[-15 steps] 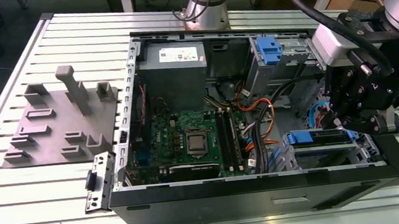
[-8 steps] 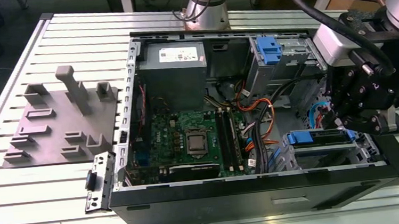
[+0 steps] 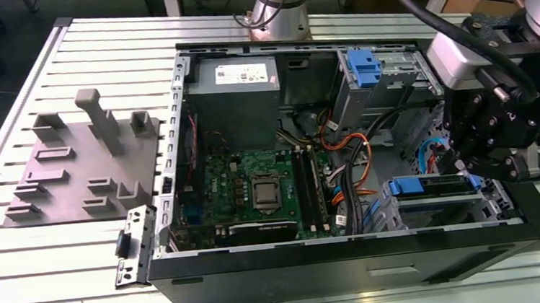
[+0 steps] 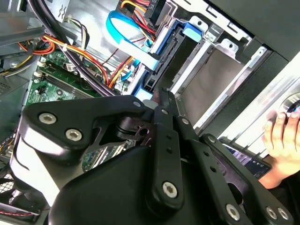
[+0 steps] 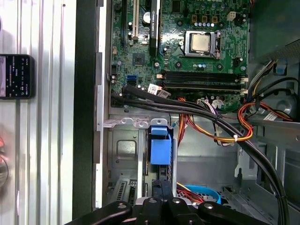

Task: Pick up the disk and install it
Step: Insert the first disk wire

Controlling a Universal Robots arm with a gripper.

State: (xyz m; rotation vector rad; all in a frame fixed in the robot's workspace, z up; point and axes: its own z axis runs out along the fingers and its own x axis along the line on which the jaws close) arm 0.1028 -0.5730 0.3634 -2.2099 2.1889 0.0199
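Note:
The disk stands on its edge in the drive bay at the near corner of the open computer case, on the exterior view's right. Its bright blue bracket faces the motherboard. In both wrist views the bracket sits between the bay's metal rails. My black gripper hangs just above the disk's outer end. Its fingers are pressed together with nothing between them, tips close to the bracket's edge. Whether they touch the disk I cannot tell.
Orange, black and blue cables run beside the bay, next to the motherboard. A second blue tab sits in the far bay. A grey fixture plate lies on the slatted table. A person's hand and a phone are beside the case.

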